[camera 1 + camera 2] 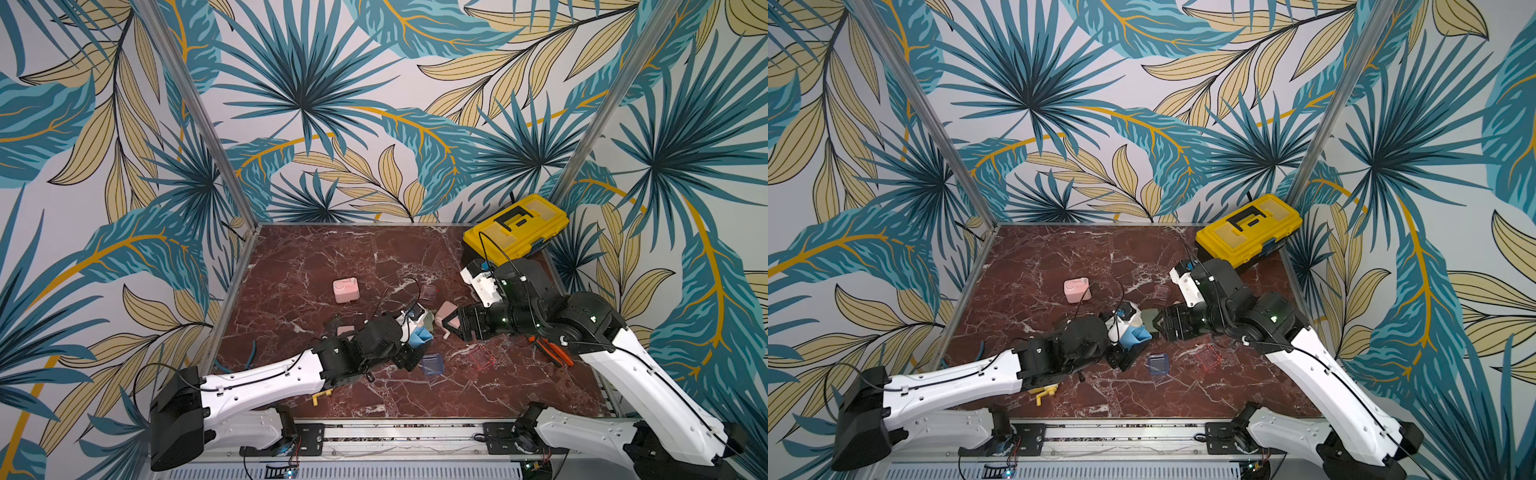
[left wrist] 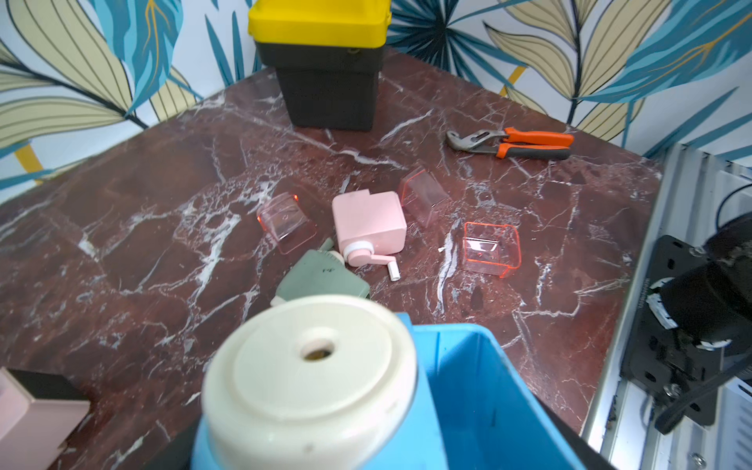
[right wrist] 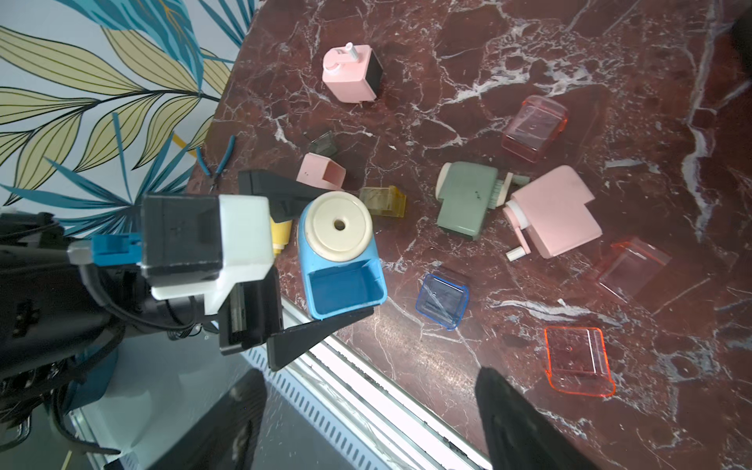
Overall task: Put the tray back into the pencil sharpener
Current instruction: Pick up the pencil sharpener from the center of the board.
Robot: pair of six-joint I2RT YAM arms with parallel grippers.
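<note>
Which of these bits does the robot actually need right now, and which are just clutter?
Needed, likely: blue sharpener, held by the left gripper; blue tray lying on the table.
Clutter: green sharpener, pink sharpener beside it, orange tray, yellow toolbox, pliers.

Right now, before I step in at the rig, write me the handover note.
The left tool is closed on the blue pencil sharpener; its tray slot is empty.
The right tool is open, holding nothing.
The blue tray lies loose on the table, apart from the sharpener.
Done: sharpener gripped. Left: likely the right tool takes over the sharpener, then the blue tray goes into the slot.
</note>
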